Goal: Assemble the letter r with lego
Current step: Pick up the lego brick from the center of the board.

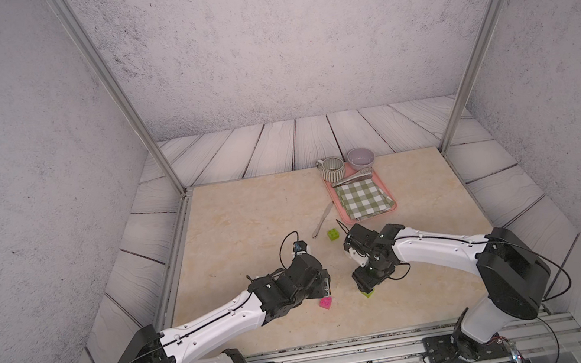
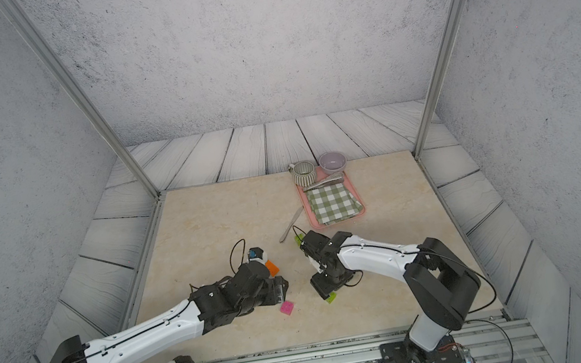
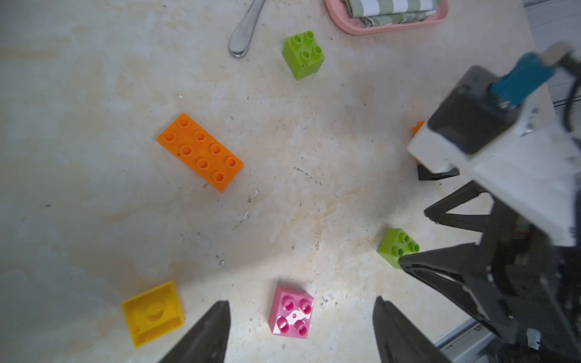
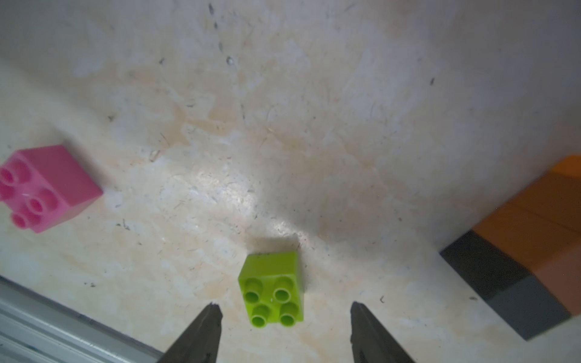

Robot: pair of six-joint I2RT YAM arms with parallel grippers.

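Lego (image 3: 200,151): two lime bricks (image 3: 303,55) (image 3: 397,246), one magenta brick (image 3: 291,312); left tool (image 3: 301,301) and right tool (image 4: 286,304) gape.

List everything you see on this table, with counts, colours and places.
lime bricks: two, green; one by spoon, one under right gripper
long brick: one, orange, mid-table
magenta brick: one, under left gripper
yellow brick: one, upside down, beside magenta
brick stack: one, orange over black, near right arm
spoon: one, silver, beside tray
tray: one, pink; holds checked cloth, tongs
mug, bowl: striped, lilac; tray's far end
left gripper, right gripper: black, open
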